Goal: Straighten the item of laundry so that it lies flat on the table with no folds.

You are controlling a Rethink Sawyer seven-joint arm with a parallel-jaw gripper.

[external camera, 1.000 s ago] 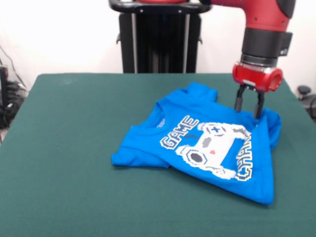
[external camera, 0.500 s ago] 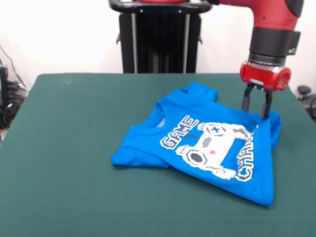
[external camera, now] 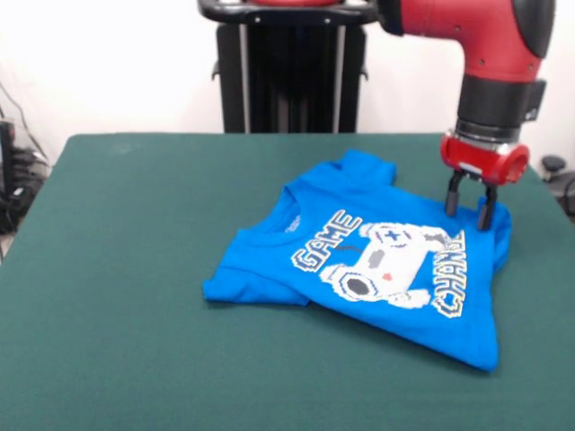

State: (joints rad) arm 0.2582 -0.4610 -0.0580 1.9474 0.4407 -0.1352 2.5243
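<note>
The item of laundry is a bright blue T-shirt lying print-up right of the table's middle. Its white controller print and "GAME CHANGE" lettering show. The left sleeve lies spread out, and a ridge of cloth bunches at the far right edge. My gripper hangs straight down from the red arm over that far right edge. It is open, with two dark fingers spread apart and their tips at the cloth. Whether the tips press into the fabric I cannot tell.
The robot's black pedestal stands behind the table's far edge. Dark cables hang off the left side, and a small dark object sits past the right edge. Bare green cloth stretches left of and in front of the shirt.
My gripper has shifted to the right and come slightly down onto the shirt's far right edge. The shirt's right side has spread out a little, showing more of the lettering.
</note>
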